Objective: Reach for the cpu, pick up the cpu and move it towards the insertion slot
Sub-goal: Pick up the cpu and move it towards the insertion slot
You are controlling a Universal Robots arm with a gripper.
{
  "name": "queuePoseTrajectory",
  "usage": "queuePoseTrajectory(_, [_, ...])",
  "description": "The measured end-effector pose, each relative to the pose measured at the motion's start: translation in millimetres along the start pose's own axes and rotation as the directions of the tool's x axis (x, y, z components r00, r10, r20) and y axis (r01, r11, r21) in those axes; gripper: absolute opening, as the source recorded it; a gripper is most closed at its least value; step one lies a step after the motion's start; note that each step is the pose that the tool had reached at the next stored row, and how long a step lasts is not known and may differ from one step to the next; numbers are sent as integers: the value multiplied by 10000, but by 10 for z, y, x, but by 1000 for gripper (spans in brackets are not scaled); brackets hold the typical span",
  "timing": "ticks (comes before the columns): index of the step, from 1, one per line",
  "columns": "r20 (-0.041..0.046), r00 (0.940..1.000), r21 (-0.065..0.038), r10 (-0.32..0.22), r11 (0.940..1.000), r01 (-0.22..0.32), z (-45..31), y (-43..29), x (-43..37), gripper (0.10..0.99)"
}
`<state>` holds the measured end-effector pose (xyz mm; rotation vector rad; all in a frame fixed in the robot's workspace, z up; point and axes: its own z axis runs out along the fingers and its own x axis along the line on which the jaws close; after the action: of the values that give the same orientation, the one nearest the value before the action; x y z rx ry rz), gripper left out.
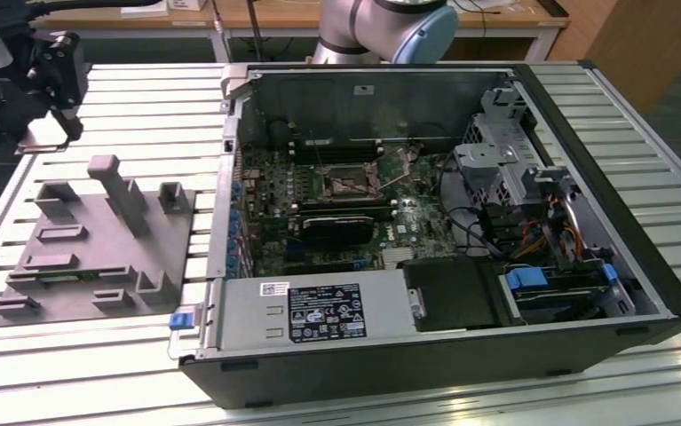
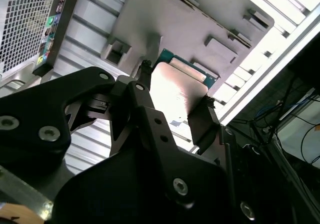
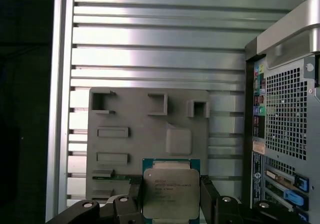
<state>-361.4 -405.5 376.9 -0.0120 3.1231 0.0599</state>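
The cpu (image 3: 169, 193), a flat square chip with a pale metal top on a green board, sits between my two black fingers (image 3: 134, 190) and clear of the grey fixture behind it. My gripper (image 3: 170, 186) is shut on its two opposite edges; the second wrist view shows the same grip on the cpu (image 2: 172, 92) by the gripper (image 2: 176, 84). In the exterior view the gripper (image 1: 66, 129) hangs at the far left, above the table's back corner. The insertion slot (image 1: 350, 182), a square socket with a shiny frame, lies in the open computer case well to the exterior view's right of the gripper.
A grey plastic fixture (image 1: 91, 240) with raised blocks and posts lies on the slatted metal table (image 1: 127, 98), between gripper and case. The open black computer case (image 1: 435, 222) has tall walls, a drive cage and cables. The arm's base (image 1: 376, 31) stands behind the case.
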Motion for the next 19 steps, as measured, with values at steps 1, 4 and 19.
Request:
queuePoseTrajectory(1, [0, 10000, 1, 0, 10000, 0, 0, 0, -22, 541])
queuePoseTrajectory(4, [0, 10000, 0, 0, 10000, 0, 2, -1, -87, 541])
queuePoseTrajectory(19, [0, 10000, 0, 0, 10000, 0, 7, -4, -417, 541])
